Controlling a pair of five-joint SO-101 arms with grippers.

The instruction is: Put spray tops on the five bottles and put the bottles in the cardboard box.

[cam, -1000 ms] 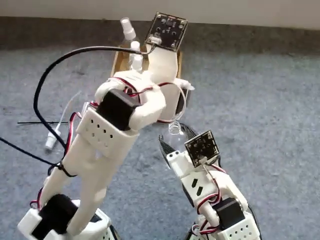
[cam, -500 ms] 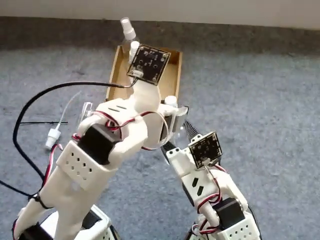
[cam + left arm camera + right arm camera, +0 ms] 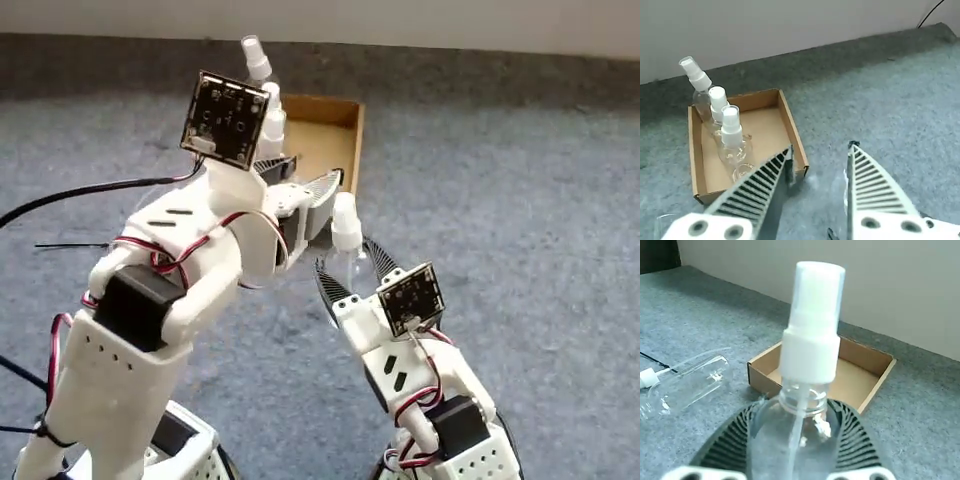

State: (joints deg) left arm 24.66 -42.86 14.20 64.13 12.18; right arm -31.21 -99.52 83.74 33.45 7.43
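Left arm has swung back & left since 1 s ago. It was stretched over the cardboard box [image 3: 352, 135]; now the left hand [image 3: 820, 147] is off the spray top [image 3: 812, 325], jaws part open w/ nothing between. Right arm barely shifted. Spray top now sits on the bottle [image 3: 795, 445].

Right hand [image 3: 347, 262] clamps that bottle round the body, upright, long axis vertical, top pointing up, about mid-surface [image 3: 520, 200]. Box lies far & a bit left of it, near but not touching. Right hand has the load, so the next move is prob its own: lift, carry far-left, set down inside.

In the way: left hand hangs just left of the spray top, btw bottle & box's near wall. My read is it should back off first, or the right arm should go round by the right.

Inside box: three capped bottles [image 3: 732, 137] upright along the left side. The farthest may stand just outside the far wall, can't tell. Room shows on the box's right side, so aim there to avoid knocking them.

Left of the box on the surface: an uncapped bottle [image 3: 690, 385] lies on its side, w/ a loose spray top [image 3: 647, 376] beside it. That pair is not yet done.
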